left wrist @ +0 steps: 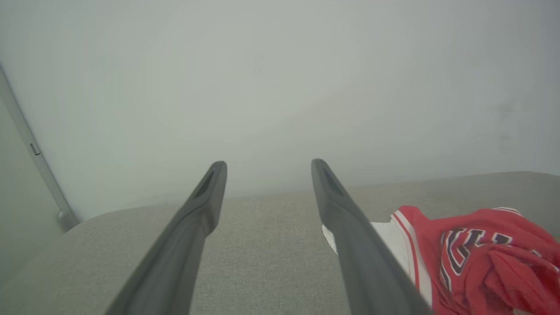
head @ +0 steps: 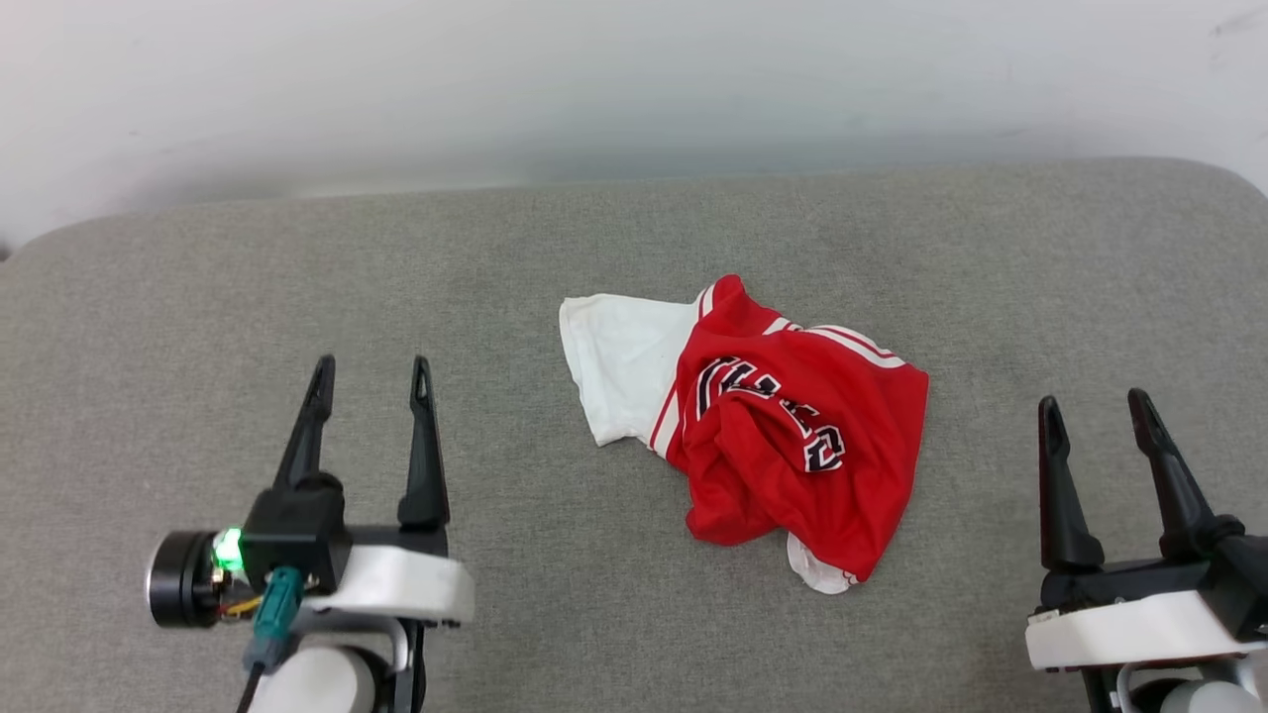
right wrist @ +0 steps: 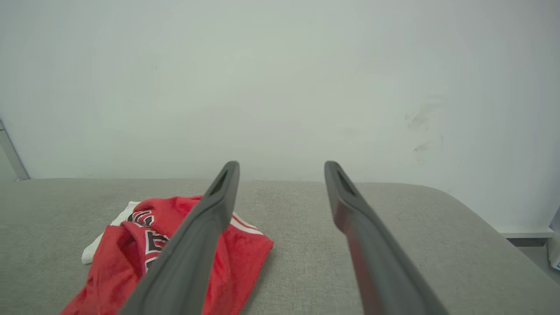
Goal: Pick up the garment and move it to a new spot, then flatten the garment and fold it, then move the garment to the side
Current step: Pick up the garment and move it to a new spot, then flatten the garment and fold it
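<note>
Head view: the garment [head: 792, 436] lies crumpled on the grey cloth-covered bench [head: 198, 317], between the left jaws and the right jaws, about level with their tips; both pairs stand apart and empty, probably flanking the heap ready for the pick-up; left wrist view: the garment sits just right of the jaws, partly behind one finger; right wrist view: it sits left of the jaws; a plain pale wall [right wrist: 280, 87] backs the bench
</note>
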{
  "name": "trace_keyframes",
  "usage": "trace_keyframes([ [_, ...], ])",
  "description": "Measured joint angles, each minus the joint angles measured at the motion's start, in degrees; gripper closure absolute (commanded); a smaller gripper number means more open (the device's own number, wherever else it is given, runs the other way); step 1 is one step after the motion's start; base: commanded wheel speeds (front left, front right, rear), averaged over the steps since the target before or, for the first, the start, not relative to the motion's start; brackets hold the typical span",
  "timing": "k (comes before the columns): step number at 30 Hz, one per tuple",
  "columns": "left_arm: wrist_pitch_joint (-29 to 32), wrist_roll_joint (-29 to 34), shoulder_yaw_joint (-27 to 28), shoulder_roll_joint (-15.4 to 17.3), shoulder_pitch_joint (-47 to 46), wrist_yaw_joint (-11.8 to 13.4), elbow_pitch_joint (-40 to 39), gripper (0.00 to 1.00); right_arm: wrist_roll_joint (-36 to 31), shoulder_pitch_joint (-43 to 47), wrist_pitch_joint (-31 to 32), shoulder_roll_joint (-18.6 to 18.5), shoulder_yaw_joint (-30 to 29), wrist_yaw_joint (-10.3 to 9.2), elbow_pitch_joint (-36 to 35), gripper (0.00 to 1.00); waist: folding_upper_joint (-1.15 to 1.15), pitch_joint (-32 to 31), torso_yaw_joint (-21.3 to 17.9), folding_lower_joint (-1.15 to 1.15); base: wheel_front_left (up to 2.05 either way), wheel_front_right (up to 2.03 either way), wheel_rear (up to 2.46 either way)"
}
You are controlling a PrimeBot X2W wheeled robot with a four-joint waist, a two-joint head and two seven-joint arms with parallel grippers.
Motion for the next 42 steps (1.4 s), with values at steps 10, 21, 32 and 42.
trace_keyframes([
  [10, 0.0, 7.4, 9.0, -7.7, 10.4, -5.8, 0.9, 0.0, 3.2, 1.9, 0.0, 0.0, 0.9, 0.0, 1.0, 0.0, 0.0, -1.9, 0.4, 0.0, 0.0, 0.0, 0.0],
  [21, 0.0, 13.2, 15.4, -13.8, 16.4, -11.5, 2.5, 0.0, 5.2, 5.5, 0.0, 0.0, 2.8, 0.0, 1.8, 0.0, 0.0, -3.6, 0.3, 0.0, 0.0, 0.0, 0.0],
  [32, 0.0, 16.1, 19.7, -16.9, 17.6, -15.1, 3.4, 0.0, 6.2, 7.2, 0.0, 0.0, 3.8, 0.0, 2.2, 0.0, 0.0, -4.3, 0.4, 0.0, 0.0, 0.0, 0.0],
  [42, 0.0, 16.9, 23.3, -17.6, 14.7, -18.8, 3.4, 0.0, 5.6, 6.7, 0.0, 0.0, 4.1, 0.0, 1.7, 0.0, 0.0, -3.6, -0.2, 0.0, 0.0, 0.0, 0.0],
])
